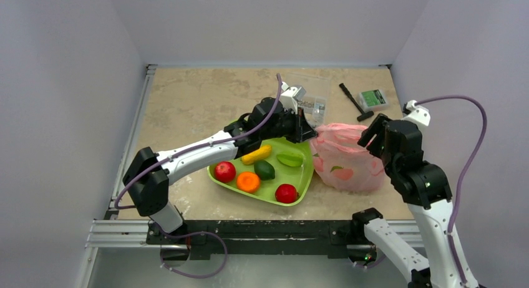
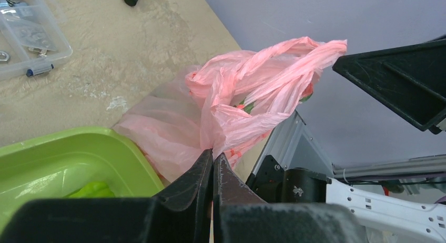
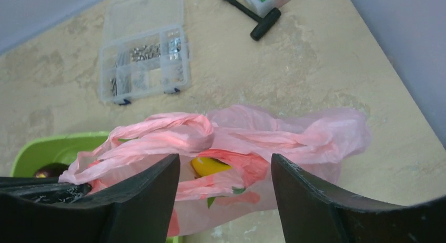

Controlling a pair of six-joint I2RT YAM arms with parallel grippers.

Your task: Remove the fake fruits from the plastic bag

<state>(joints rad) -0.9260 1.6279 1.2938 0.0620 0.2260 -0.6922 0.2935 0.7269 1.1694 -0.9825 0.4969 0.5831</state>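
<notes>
The pink plastic bag (image 1: 347, 160) lies on the table just right of the green tray (image 1: 302, 182). My left gripper (image 1: 310, 134) is shut on a fold of the bag's left rim (image 2: 213, 152) and pinches the film. My right gripper (image 1: 373, 134) is open and hovers over the bag's right side, its jaws wide apart either side of the bag's mouth (image 3: 225, 160). A yellow fruit (image 3: 210, 165) shows inside the mouth, between the loop handles (image 3: 158, 138). The grape bunch and the lime-green round fruit are hidden.
The tray holds two red round fruits (image 1: 225, 171), an orange one (image 1: 248, 181), a stubby yellow one (image 1: 257, 154), a dark green one (image 1: 264, 169) and a light green one (image 1: 290, 159). A clear parts box (image 1: 310, 93), a black tool (image 1: 355, 101) and a small green-labelled box (image 1: 374, 99) lie behind.
</notes>
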